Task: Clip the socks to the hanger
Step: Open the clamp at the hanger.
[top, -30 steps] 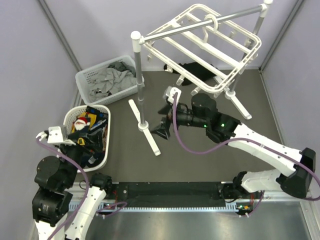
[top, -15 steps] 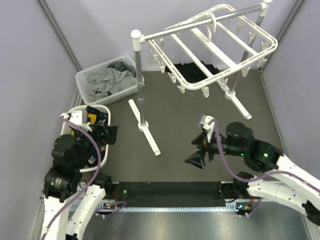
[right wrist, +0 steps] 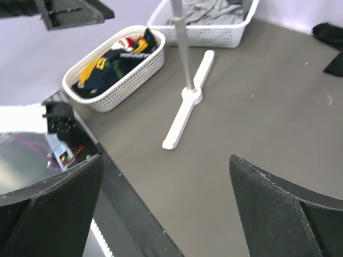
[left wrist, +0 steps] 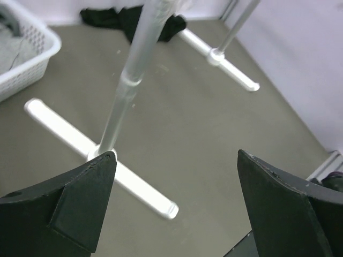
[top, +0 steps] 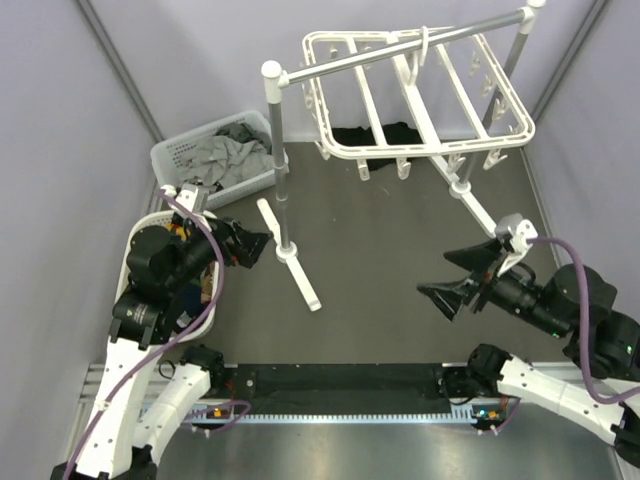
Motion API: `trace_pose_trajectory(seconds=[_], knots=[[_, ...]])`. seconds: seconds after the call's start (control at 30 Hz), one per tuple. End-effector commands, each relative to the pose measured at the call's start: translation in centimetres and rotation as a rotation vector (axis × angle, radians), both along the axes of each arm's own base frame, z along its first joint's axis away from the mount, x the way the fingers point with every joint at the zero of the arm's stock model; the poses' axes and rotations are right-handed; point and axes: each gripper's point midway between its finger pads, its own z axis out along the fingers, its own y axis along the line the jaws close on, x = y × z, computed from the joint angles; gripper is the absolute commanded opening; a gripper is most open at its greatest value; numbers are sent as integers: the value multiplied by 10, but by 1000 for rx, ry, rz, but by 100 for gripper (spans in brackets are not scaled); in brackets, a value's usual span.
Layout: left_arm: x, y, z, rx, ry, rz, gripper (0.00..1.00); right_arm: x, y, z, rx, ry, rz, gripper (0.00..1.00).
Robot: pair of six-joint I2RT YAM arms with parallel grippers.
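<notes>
The socks (right wrist: 115,60), dark navy with yellow, red and white bits, lie in an oval white basket (right wrist: 124,84) at the left. In the top view my left arm hides most of them. The white hanger (top: 420,100) hangs by its hook on the grey pole, its clips dangling with nothing in them. My left gripper (top: 255,247) is open and empty beside the rack's left post; the wrist view (left wrist: 174,160) shows bare floor between its fingers. My right gripper (top: 455,278) is open and empty above the floor at the right, and its wrist view (right wrist: 165,160) also shows floor.
The grey pole rack's left post (top: 280,170) and white foot (top: 290,255) stand mid-table. A rectangular white basket (top: 170,160) of pale grey cloths sits at the back left. A black garment (top: 375,135) lies under the hanger. Walls close both sides.
The hanger has swung on the pole and now hangs squarer. My left gripper moved from the sock basket toward the post. My right gripper drew back right, away from the hanger.
</notes>
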Motion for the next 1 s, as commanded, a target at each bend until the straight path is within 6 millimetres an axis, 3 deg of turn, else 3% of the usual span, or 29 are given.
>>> trace_pose_trajectory(seconds=[0.0,0.2,0.37,0.53,0.73,0.97], knots=[[3,-18,47,-81,-165,-97,98,27,17,31,-15,-52,-57,99],[5,-27,73,-144,-298,-135,98,66,45,50,-58,-88,-135,99],[15,-40,71,-185,-312,-159,98,92,57,59,-83,-98,-211,99],[22,-64,70,-149,-292,-217,98,97,60,69,-77,-104,-223,99],[31,-82,62,-142,-266,-204,98,99,62,63,-93,-97,-224,99],[44,-115,73,-151,-319,-182,98,95,58,59,-103,-137,-208,99]])
